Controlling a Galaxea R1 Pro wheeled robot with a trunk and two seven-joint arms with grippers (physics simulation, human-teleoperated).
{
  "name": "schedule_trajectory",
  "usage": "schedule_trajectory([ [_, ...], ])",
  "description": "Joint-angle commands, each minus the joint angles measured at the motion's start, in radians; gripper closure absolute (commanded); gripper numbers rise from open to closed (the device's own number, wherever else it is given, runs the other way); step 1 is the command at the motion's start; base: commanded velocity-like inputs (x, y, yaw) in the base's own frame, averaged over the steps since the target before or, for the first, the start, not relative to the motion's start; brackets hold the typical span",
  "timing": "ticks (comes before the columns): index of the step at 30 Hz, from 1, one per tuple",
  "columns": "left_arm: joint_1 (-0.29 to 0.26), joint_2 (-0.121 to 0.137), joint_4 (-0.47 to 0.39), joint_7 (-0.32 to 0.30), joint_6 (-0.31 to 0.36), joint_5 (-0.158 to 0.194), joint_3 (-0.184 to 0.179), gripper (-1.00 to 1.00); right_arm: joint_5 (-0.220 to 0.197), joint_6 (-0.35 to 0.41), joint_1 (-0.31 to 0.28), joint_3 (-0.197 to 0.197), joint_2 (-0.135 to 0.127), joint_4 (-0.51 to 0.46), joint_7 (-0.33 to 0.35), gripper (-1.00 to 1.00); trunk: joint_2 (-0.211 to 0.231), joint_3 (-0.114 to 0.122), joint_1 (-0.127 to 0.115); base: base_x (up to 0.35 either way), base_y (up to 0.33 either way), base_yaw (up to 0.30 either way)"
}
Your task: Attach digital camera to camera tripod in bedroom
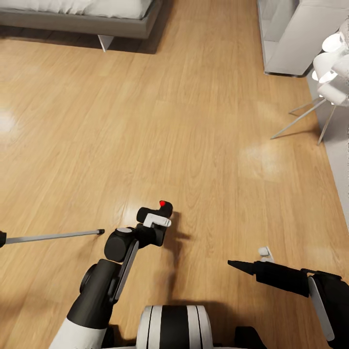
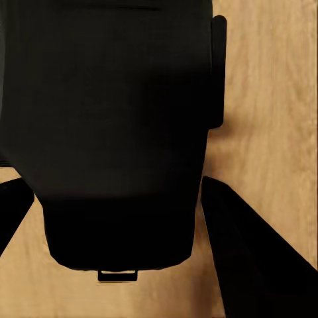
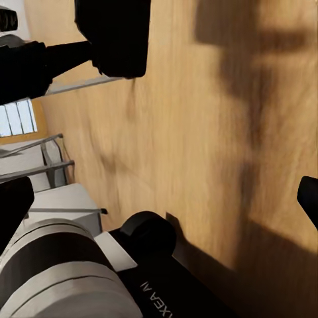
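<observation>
Over wood floor (image 1: 203, 121), left gripper (image 1: 156, 219) holds digital camera (image 1: 161, 209); right gripper (image 3: 159, 199) spread wide.

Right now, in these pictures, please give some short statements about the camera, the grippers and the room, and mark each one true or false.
1. The left gripper holds the digital camera above the wood floor. True.
2. The camera's round button is blue. False: it is red.
3. A silver tripod leg shows at the head view's left edge. True.
4. The right gripper grips the camera. False: nothing lies between its fingers.
5. The grey bed stands at the far side of the floor. True.
</observation>
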Motion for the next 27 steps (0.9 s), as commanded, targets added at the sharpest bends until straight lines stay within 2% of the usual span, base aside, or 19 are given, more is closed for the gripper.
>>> schedule_trajectory([
  [1,0.000,0.002,-0.001,-0.038,0.003,0.038,0.026,1.00,-0.003,0.006,0.000,0.000,-0.001,0.000,0.001,-1.00,0.000,0.003,-0.001,0.000,0.000,0.000],
  [2,0.000,0.005,0.000,-0.058,0.003,0.071,0.048,1.00,-0.003,0.006,0.000,0.000,-0.001,0.000,0.001,-1.00,0.000,0.007,-0.001,0.000,0.000,0.000],
  [3,0.000,0.012,0.000,-0.112,0.002,0.149,0.113,1.00,-0.003,0.006,0.000,0.000,-0.002,0.000,0.001,-1.00,0.001,0.011,-0.001,0.000,0.000,0.000],
  [5,0.000,0.023,0.002,-0.184,0.001,0.239,0.199,1.00,-0.003,0.006,0.000,-0.002,-0.003,0.000,0.001,-1.00,0.001,0.019,-0.002,0.000,0.000,0.000],
  [6,0.000,0.040,0.007,-0.265,0.001,0.333,0.296,1.00,-0.003,0.006,0.000,-0.006,-0.004,0.000,0.001,-1.00,0.001,0.023,-0.003,0.000,0.000,0.000],
  [7,0.000,0.051,0.012,-0.307,0.001,0.378,0.344,1.00,-0.003,0.006,0.000,-0.009,-0.004,0.000,0.001,-1.00,0.001,0.027,-0.003,0.000,0.000,0.000],
  [8,0.000,0.077,0.026,-0.387,0.001,0.457,0.431,1.00,-0.002,0.006,0.000,-0.017,-0.005,0.000,0.001,-1.00,0.002,0.031,-0.004,0.000,0.000,0.000],
  [9,0.001,0.140,0.091,-0.536,0.000,0.563,0.549,1.00,0.000,0.006,0.000,-0.030,-0.005,0.000,0.001,-1.00,0.002,0.034,-0.004,0.000,0.000,0.000],
  [12,0.004,0.166,0.138,-0.600,-0.002,0.590,0.585,1.00,0.001,0.007,0.000,-0.034,-0.005,0.000,0.000,-1.00,0.003,0.046,-0.005,0.000,0.000,0.000],
  [17,0.008,0.180,0.170,-0.630,-0.009,0.601,0.604,1.00,0.003,0.007,0.000,-0.036,-0.006,0.000,-0.001,-1.00,0.004,0.065,-0.008,0.000,0.000,0.000],
  [20,0.009,0.183,0.180,-0.644,-0.066,0.609,0.613,1.00,0.004,0.008,0.000,-0.037,-0.006,0.000,-0.002,-1.00,0.004,0.077,-0.009,0.000,0.000,0.000],
  [21,0.011,0.184,0.183,-0.651,-0.116,0.614,0.616,1.00,0.004,0.008,0.000,-0.037,-0.006,0.000,-0.002,-1.00,0.005,0.081,-0.010,0.000,0.000,0.000],
  [23,0.012,0.184,0.183,-0.655,-0.152,0.614,0.616,1.00,0.005,0.008,0.000,-0.037,-0.007,0.000,-0.003,-1.00,0.005,0.089,-0.010,0.000,0.000,0.000],
  [27,0.014,0.183,0.186,-0.658,-0.179,0.619,0.617,1.00,0.005,0.008,0.000,-0.039,-0.007,0.000,-0.004,-1.00,0.006,0.104,-0.012,0.000,0.000,0.000],
])
